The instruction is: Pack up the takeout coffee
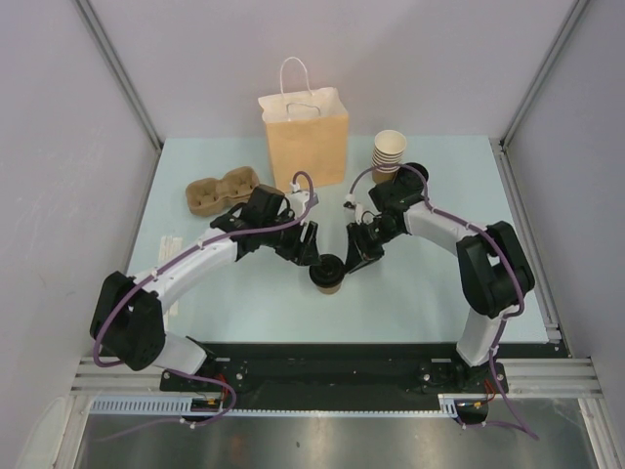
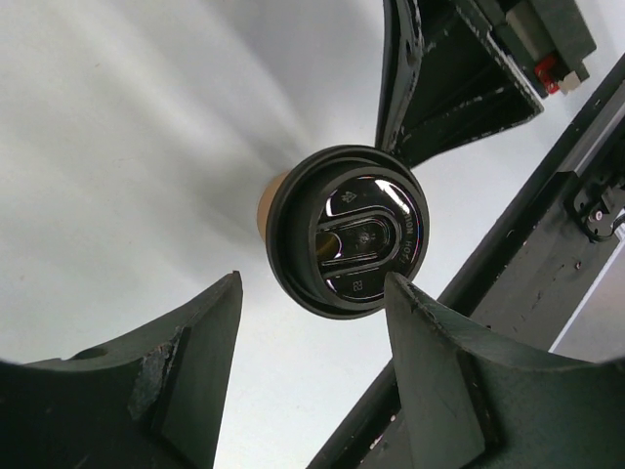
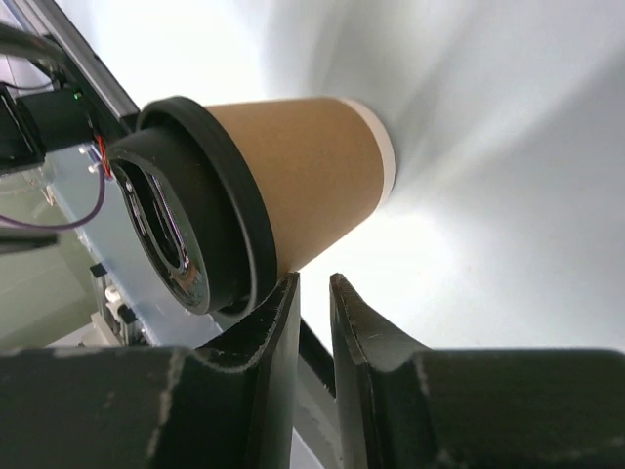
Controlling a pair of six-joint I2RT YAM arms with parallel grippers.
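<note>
Table (image 1: pixel 439 293), bag (image 1: pixel 305 137), cup stack (image 1: pixel 388 154), carrier (image 1: pixel 223 190), coffee (image 1: pixel 327 274)

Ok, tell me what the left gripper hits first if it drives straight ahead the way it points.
The takeout coffee: its black lid sits dead ahead, framed by the open fingers of the left gripper. Depth is unclear, but nothing shows in between.

Prob. a robotics lab cell: plain grey panel walls (image 1: pixel 59 117), aluminium rail (image 1: pixel 547 374), pale bench table (image 1: pixel 439 303).
</note>
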